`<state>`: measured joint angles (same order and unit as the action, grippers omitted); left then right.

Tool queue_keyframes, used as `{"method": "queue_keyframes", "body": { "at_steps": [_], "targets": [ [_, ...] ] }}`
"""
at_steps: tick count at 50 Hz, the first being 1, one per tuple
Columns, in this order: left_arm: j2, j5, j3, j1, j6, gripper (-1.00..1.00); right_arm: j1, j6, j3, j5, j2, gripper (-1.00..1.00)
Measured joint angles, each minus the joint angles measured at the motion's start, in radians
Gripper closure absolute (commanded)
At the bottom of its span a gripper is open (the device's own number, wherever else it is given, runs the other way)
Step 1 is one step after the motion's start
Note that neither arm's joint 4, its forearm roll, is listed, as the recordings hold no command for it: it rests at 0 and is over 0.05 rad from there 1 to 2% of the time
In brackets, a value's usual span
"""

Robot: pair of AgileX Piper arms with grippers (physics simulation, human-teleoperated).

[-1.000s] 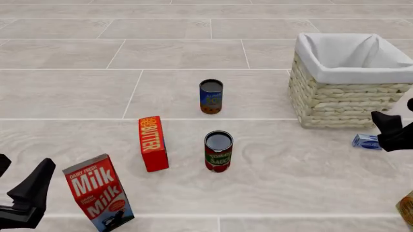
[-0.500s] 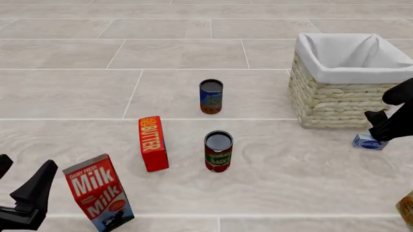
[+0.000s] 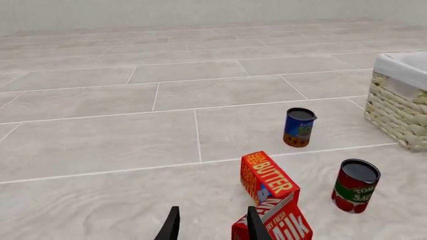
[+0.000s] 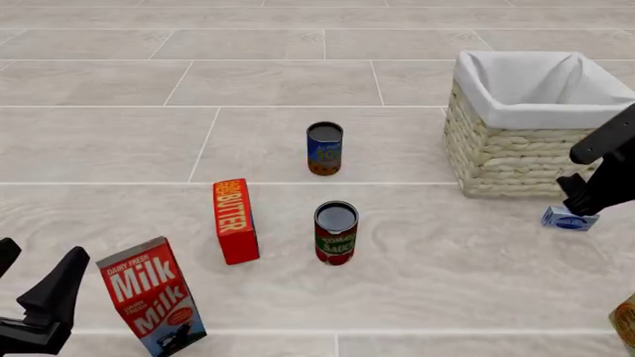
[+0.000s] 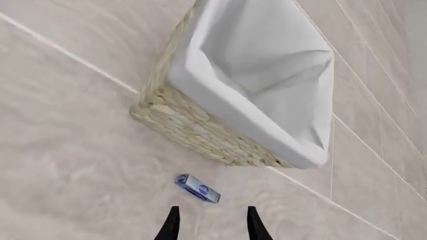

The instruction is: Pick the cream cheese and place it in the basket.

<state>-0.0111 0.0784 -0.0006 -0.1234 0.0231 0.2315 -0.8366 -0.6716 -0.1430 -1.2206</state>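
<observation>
Currently the task is at an early stage: the cream cheese lies on the worktop, not yet gripped and not yet in the basket. In the front view the right claw hangs directly over the small light-blue box, partly covering it. In the right wrist view the claw's two fingertips stand apart, with the cream cheese lying flat just ahead of them and the wicker basket, lined in white cloth, close beyond it. The basket looks empty in this view.

What remains, as I judge it, is to lower the right claw around the box, close on it, lift it, and carry it over the basket rim.

Meanwhile the left claw sits well away from the work, fingers apart and holding nothing, just beside the milk carton, with the red butter box beyond.
</observation>
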Motion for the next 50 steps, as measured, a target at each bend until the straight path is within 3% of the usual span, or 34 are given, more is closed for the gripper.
{"method": "queue_keyframes", "body": {
  "at_steps": [36, 50],
  "targets": [
    [-0.013, -0.002, 0.0, 0.003, 0.0, -1.0, 0.048, -0.163, -0.027, 0.143, -0.249, -1.0],
    [-0.02, -0.004, 0.0, 0.003, 0.004, -1.0, 0.059, -0.193, -0.043, 0.187, -0.326, -1.0]
  ]
}}
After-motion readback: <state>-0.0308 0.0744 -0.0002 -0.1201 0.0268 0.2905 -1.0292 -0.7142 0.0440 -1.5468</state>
